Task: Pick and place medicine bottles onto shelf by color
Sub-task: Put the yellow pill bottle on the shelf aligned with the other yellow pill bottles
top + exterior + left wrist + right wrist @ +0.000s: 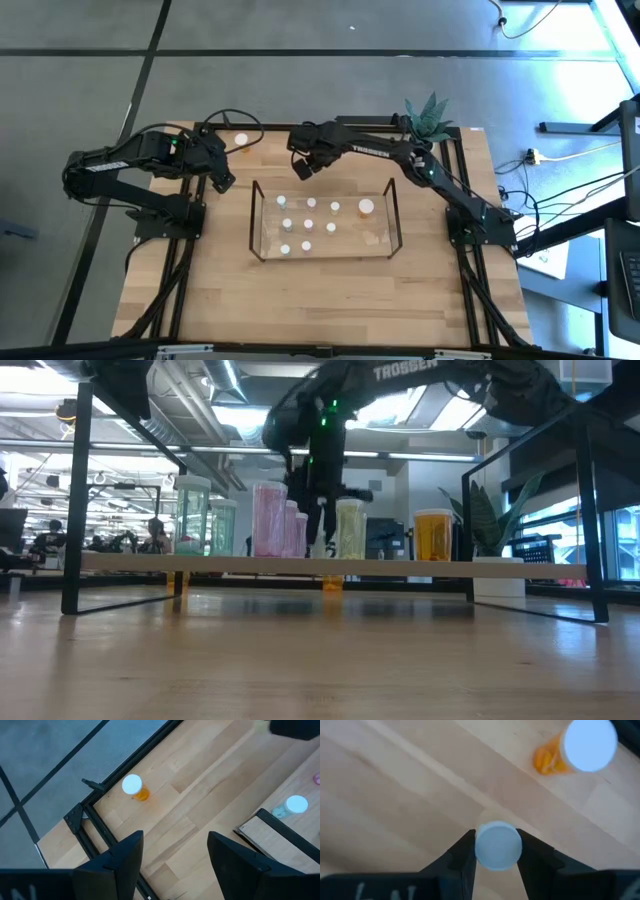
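Left gripper hung left of the shelf, fingers apart, holding nothing; an orange bottle stood beyond them, near the table's far edge. Right gripper sat just behind the shelf's far rail, fingers closed on a white-capped bottle. That bottle stood upright, long axis vertical, squarely between the fingers. Right arm was nearer the shelf.

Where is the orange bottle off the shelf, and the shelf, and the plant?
orange bottle (136,789), left wrist view, on its white cap.
shelf (256,222), high view, on its left black frame end.
plant (430,113), high view, on its leaves.
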Controlling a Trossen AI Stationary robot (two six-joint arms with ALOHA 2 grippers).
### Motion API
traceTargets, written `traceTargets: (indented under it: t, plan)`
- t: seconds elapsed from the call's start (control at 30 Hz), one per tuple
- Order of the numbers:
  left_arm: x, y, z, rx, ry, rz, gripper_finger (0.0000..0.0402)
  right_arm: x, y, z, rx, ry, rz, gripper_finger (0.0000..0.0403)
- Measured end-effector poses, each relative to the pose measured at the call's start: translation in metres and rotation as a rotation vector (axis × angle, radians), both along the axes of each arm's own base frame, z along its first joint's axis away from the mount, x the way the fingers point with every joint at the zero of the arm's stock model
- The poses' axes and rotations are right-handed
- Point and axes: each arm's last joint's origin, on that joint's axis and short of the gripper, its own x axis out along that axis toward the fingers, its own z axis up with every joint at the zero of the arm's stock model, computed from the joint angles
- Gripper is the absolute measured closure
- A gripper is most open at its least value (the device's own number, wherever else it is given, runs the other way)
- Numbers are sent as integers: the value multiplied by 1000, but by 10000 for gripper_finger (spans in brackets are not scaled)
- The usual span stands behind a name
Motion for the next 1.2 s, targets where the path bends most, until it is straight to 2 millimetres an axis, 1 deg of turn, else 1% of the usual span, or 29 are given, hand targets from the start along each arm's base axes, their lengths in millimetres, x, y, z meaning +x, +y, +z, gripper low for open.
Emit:
traceTargets:
  t: [0.1,0.27,0.43,0.57,0.63,0.8,0.97,1.07,1.17,1.2]
  plan:
    - [0,0,0,0,0,1,187,-2,14,17,-27,-11,25,279]
    - [0,0,0,-1,-1,1,187,-11,48,52,-53,-29,112,278]
    - [0,0,0,-1,-1,2,187,-21,93,79,-58,-30,231,278]
    - [0,0,0,-1,-2,2,187,-36,134,102,-55,-34,318,278]
    - [0,0,0,0,-3,2,187,-43,155,110,-48,-31,367,278]
    - [0,0,0,9,16,-29,187,-56,208,119,6,-42,510,278]
    - [0,0,0,10,18,-31,187,-63,253,117,40,-50,615,278]
    - [0,0,0,10,18,-32,187,-66,274,113,41,-69,645,278]
    - [1,0,0,10,18,-32,187,-67,286,111,46,-88,637,278]
    - [1,0,0,10,18,-32,187,-65,289,107,48,-81,626,278]
